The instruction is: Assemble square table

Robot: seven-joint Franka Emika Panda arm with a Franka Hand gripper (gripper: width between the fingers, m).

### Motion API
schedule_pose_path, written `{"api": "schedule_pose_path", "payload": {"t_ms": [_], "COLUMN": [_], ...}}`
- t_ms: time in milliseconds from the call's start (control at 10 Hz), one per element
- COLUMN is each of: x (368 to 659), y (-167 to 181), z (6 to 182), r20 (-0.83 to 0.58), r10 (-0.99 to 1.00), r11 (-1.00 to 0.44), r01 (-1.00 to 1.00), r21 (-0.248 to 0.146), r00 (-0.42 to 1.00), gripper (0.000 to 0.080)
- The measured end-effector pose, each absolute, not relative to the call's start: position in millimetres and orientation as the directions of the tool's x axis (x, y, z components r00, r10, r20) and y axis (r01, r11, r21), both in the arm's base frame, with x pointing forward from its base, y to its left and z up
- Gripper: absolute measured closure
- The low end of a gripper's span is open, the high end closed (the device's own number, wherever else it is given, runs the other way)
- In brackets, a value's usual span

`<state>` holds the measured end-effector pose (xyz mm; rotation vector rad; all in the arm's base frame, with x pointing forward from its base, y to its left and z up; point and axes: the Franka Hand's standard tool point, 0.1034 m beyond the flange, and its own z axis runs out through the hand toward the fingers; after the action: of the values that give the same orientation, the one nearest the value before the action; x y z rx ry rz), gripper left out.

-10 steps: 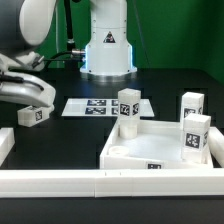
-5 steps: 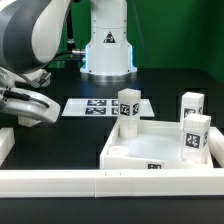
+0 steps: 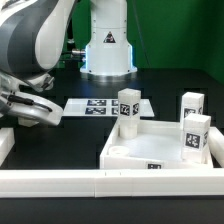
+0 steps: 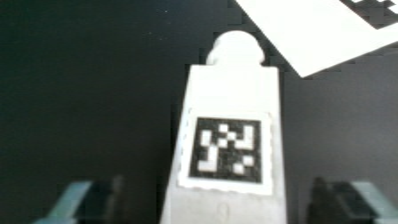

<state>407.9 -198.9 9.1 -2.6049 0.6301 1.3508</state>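
Note:
The square table's panel (image 3: 124,152), white with a raised rim, lies at the exterior view's right. Three short white tag-marked legs stand upright at it: one at the back left (image 3: 128,108), one at the back right (image 3: 192,103) and one on the right (image 3: 196,135). I cannot tell whether they sit in sockets. My gripper (image 3: 36,108) is low over the table at the exterior view's left. In the wrist view a further leg (image 4: 228,120) lies between the jaws of my gripper (image 4: 210,203). A dark gap shows on each side of it, up to the fingers (image 4: 82,200).
The marker board (image 3: 100,106) lies flat between my gripper and the panel; its corner shows in the wrist view (image 4: 329,35). A long white border rail (image 3: 100,182) runs along the front, with a short piece (image 3: 5,141) at the left. The robot base (image 3: 107,52) stands behind.
The arm has come down over the leg at the exterior view's left, which showed a second ago and is now covered by the hand. The panel and the three upright legs have not moved.

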Motion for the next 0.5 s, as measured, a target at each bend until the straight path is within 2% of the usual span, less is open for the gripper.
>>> {"api": "schedule_pose_path", "payload": {"t_ms": [100, 200, 500], "x": [408, 409, 424], "y": [-199, -199, -192], "z": [9.5, 9.6, 18.7], "r20": [-0.806, -0.805, -0.795], "r10": [-0.300, -0.300, -0.301], "r11": [-0.903, -0.903, -0.907], "r01": [-0.426, -0.425, -0.415], "r21": [0.066, 0.066, 0.069], "r00": [0.510, 0.511, 0.526], "gripper": [0.0409, 0.0515, 0.0515]}}
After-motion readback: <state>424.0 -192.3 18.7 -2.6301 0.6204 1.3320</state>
